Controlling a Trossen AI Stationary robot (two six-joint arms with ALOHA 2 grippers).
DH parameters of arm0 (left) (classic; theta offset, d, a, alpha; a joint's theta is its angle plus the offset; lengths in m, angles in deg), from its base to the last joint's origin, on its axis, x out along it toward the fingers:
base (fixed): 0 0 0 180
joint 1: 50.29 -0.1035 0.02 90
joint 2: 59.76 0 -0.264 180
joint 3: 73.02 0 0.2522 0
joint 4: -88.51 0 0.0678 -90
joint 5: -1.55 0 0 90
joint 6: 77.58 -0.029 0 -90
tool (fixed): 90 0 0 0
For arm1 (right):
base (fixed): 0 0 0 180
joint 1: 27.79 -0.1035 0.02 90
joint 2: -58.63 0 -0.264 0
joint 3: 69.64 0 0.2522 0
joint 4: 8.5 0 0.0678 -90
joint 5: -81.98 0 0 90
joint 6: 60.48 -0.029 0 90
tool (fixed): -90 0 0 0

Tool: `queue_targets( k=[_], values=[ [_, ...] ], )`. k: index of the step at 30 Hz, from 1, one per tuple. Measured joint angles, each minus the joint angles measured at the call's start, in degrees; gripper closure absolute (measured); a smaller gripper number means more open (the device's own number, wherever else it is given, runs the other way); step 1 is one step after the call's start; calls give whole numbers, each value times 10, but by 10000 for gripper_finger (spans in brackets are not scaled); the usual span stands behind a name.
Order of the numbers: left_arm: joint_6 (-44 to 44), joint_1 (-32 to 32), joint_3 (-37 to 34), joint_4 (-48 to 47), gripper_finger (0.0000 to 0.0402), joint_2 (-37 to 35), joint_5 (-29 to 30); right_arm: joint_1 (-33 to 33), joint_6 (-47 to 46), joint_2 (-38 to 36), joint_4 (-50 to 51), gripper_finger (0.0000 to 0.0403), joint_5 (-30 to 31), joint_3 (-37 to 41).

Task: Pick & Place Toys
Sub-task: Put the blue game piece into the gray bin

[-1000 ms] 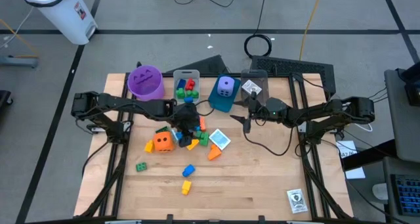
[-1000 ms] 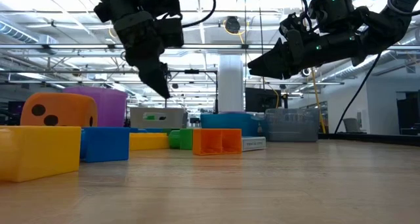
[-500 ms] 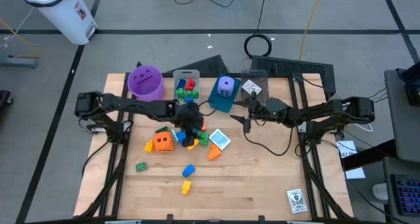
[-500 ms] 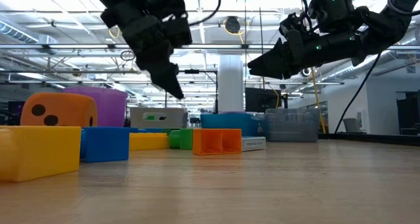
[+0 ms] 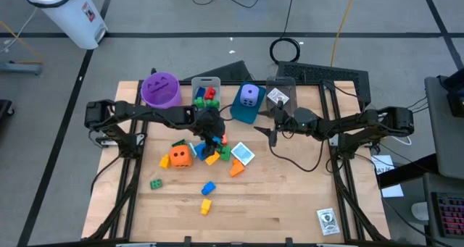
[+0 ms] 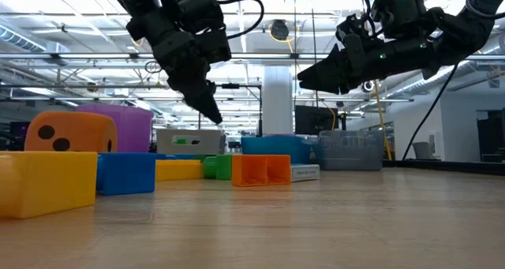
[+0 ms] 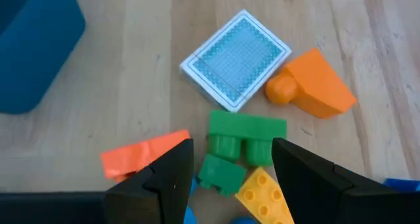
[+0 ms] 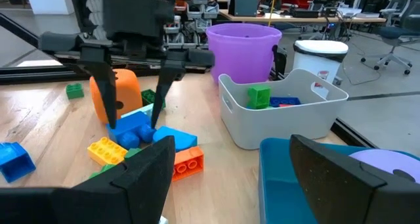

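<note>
The left gripper hangs above the heap of small plastic bricks near the middle of the wooden bench, its two dark fingers spread apart and pointing down with nothing between them. Seen past those fingers, a green studded brick lies straight below, a yellow brick beside it and a thin orange piece to the other side; a flat white card pack with a blue printed face and an orange wedge-shaped brick lie a little farther off. From table height the fingers end clearly above the bricks, touching none.

The right gripper is held in the air nearer the bench's far edge, in front of the clear plastic bin, jaws parted and empty.

The big orange die with dark dots sits at the heap's left side. A lone green brick lies toward the left edge, while a blue brick and a yellow one lie toward the near edge. Along the far edge stand a purple plastic cup, a grey bin holding red, green and blue bricks, and a blue bin carrying a purple dotted die. A small printed card lies by the near right corner.
</note>
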Motion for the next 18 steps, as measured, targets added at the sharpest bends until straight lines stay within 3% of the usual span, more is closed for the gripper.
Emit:
queue_targets(
  k=[9, 18],
  values=[
    [3, -3, 0, -58, 188, -2, -16, 0, 0, 0, 0, 115, 0, 0],
    [35, 12, 0, -162, 188, -8, 23, 0, 0, 0, 1, 115, 0, 0]
  ],
)
